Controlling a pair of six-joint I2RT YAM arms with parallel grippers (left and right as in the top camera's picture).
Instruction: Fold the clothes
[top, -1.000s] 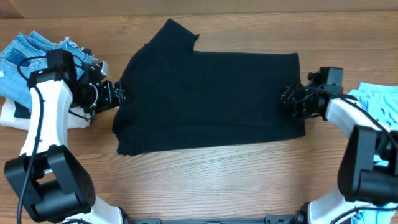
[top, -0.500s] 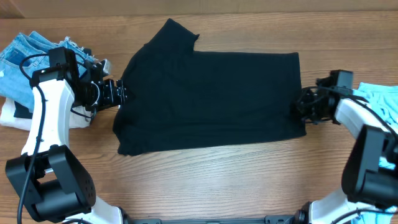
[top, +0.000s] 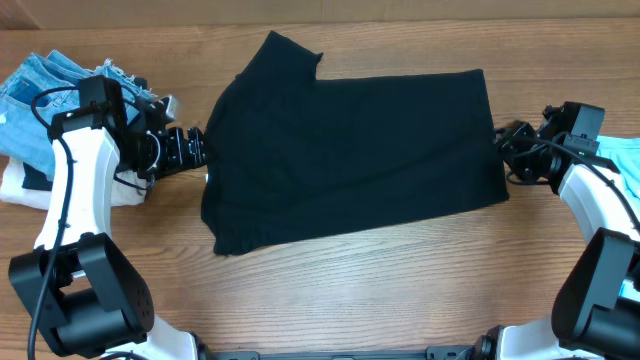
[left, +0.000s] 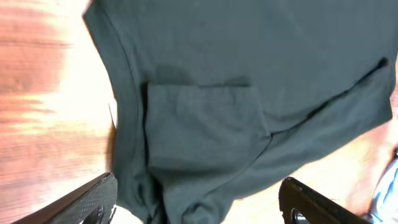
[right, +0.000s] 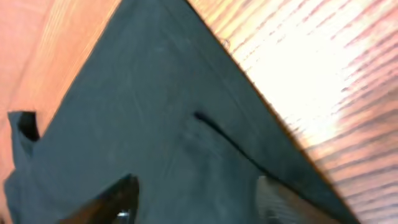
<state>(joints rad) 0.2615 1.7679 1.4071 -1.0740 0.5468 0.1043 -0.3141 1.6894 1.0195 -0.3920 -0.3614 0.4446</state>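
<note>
A black garment (top: 350, 150) lies spread flat across the middle of the wooden table, with a sleeve or leg sticking out at the top left. My left gripper (top: 200, 150) is at its left edge, open, with bunched black cloth (left: 205, 143) lying between the fingers (left: 196, 208). My right gripper (top: 505, 160) is at the garment's right edge. Its fingers (right: 199, 199) stand apart over the black cloth (right: 155, 124), blurred by motion.
A pile of blue denim (top: 50, 85) on white cloth (top: 20, 185) sits at the far left behind the left arm. A light blue garment (top: 620, 160) lies at the right edge under the right arm. Bare wood (top: 350, 290) runs along the front.
My right gripper has moved to the right, and the black garment has slid right with it; its left edge has pulled away from the denim. The left arm has barely moved.
</note>
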